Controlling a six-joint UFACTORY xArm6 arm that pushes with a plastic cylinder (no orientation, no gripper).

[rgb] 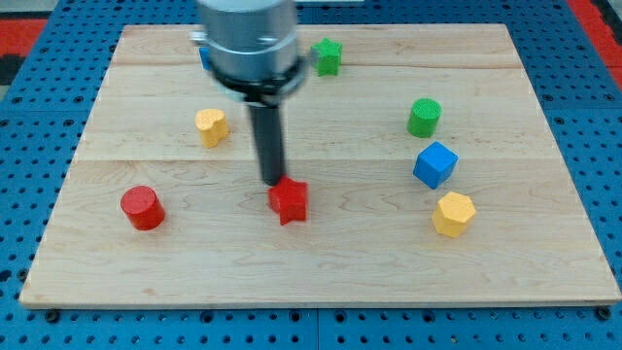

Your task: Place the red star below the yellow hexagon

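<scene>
The red star (289, 201) lies near the middle of the wooden board, toward the view's bottom. My tip (272, 182) sits right at the star's upper left edge, touching or nearly touching it. The yellow hexagon (454, 214) lies at the view's right, level with the star and well apart from it.
A red cylinder (142, 207) lies at the left. A yellow block (211, 126) is up left of my tip. A blue cube (434, 164) and a green cylinder (424, 117) stand above the hexagon. A green block (328, 56) is at the top. The arm's body (248, 39) hides a blue block at the top.
</scene>
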